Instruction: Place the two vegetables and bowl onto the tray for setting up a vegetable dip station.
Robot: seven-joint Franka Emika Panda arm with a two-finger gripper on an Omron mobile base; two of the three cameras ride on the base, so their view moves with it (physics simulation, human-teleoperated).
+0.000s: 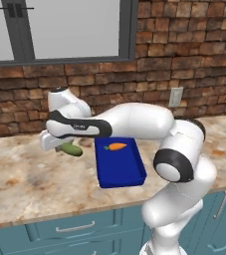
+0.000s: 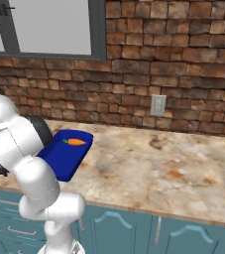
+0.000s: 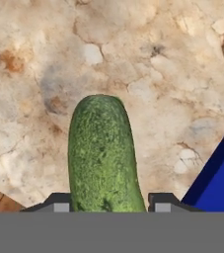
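Cucumber [image 1: 72, 149] hangs under the gripper [image 1: 59, 145], clamped, just left of the tray [image 1: 120, 169]; arm reaches left, hand low. Right base view: carrot [image 2: 75, 142] lies on tray [image 2: 64, 156]. Hand view: fingertips [image 3: 59, 201] flank cucumber [image 3: 102, 153], tray corner right. No legible writing.

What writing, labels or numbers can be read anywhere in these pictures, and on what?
Small pale lettering on the dark band of the robot arm: too blurred to read.
Nothing is written on the tray, carrot, cucumber, wall outlet or cabinets.
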